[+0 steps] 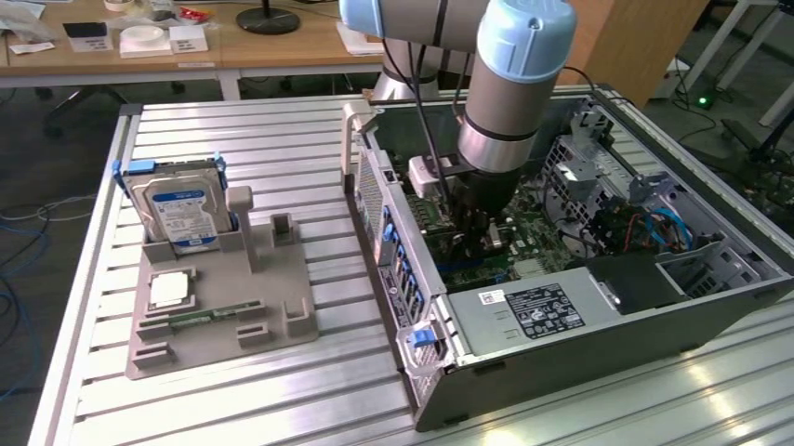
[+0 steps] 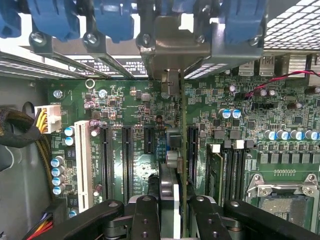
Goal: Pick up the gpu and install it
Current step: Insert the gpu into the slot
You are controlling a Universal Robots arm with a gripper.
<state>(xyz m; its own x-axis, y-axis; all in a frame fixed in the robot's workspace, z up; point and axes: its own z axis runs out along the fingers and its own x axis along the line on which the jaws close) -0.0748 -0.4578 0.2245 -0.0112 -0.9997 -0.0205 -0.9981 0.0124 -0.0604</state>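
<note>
Down inside the open computer case, at about two o'clock from the grey parts stand, the gripper has its black fingers pinched on the gpu. The card hangs edge-on between them, a thin upright board, its silver bracket up against the row of blue slot latches at the case's rear wall. Its lower edge sits right over the motherboard, between the black expansion slots; whether it's already seated, I can't tell from here.

Handling, as I judge it: light, stiff, but fragile. A bare circuit card with small parts on its faces doesn't want squeezing hard or twisting, and the connector edge will bind if it tips. The hold looks sensible, on the top edge near the middle, flat pads on the two faces, so it can be pressed straight down.

Further out, at nine o'clock from the case, the parts stand carries the silver hard drive with its blue label, standing upright, and a narrow green memory stick lying low. Beyond, the arm rises out of the case.
</note>
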